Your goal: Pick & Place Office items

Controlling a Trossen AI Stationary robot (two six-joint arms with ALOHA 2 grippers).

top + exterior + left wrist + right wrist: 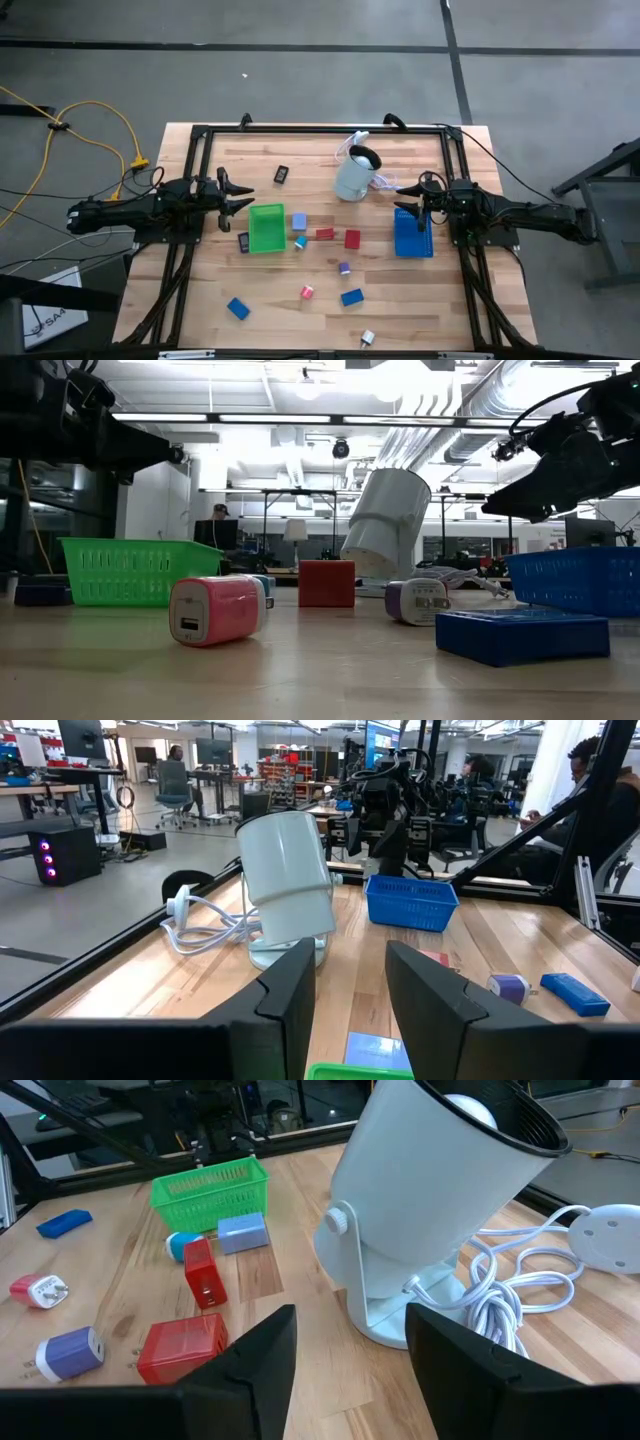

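Note:
Small office items lie scattered on the wooden table: a pink charger [307,292], a purple one [344,268], two red blocks [352,239], blue blocks [351,297], a teal piece [300,242], black pieces [282,174] and a white one [367,338]. My left gripper [240,192] hangs open and empty above the table, left of the green tray [266,228]. My right gripper [403,195] hangs open and empty over the far end of the blue tray [413,233]. In the wrist views both grippers, left [350,990] and right [350,1350], show a wide gap with nothing between the fingers.
A pale cylindrical appliance [356,172] with a coiled white cord [510,1295] stands tilted on its base at the far middle, between the two grippers. A black frame [320,128] runs along the table's edges. People sit at desks in the room beyond [178,780].

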